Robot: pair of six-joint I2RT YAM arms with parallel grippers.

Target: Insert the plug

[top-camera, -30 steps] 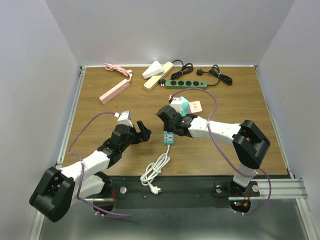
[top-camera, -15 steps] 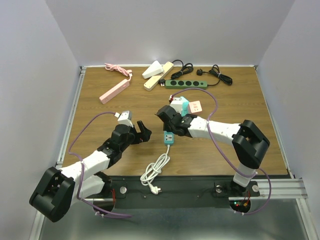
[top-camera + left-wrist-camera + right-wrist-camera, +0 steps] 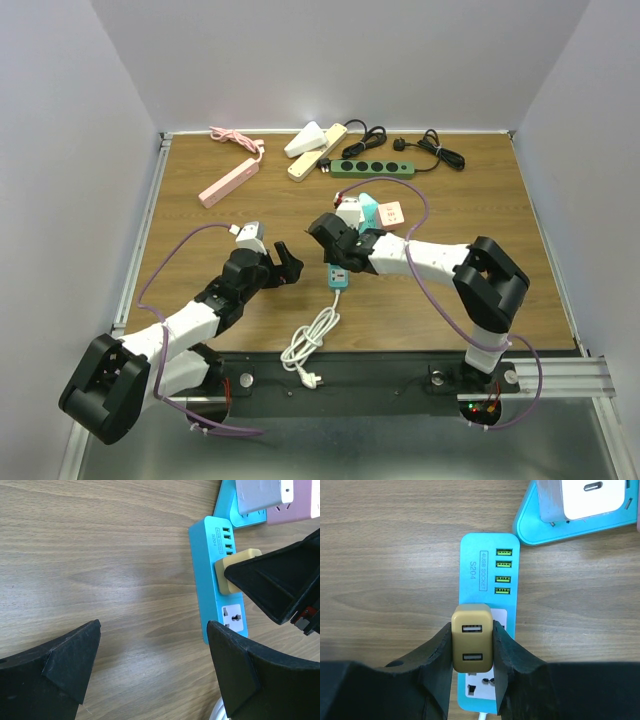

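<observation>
Pinching the tan plug [image 3: 472, 640] on the blue strip [image 3: 470, 555], right jaws; left jaws spread.

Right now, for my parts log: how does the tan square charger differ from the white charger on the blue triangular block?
The tan square charger is clamped in the right gripper; the white charger is untouched. The tan one shows two rectangular ports, the white one one oval port. The tan one is over the blue power strip, the white one on the blue triangular block. Both are boxy.
</observation>
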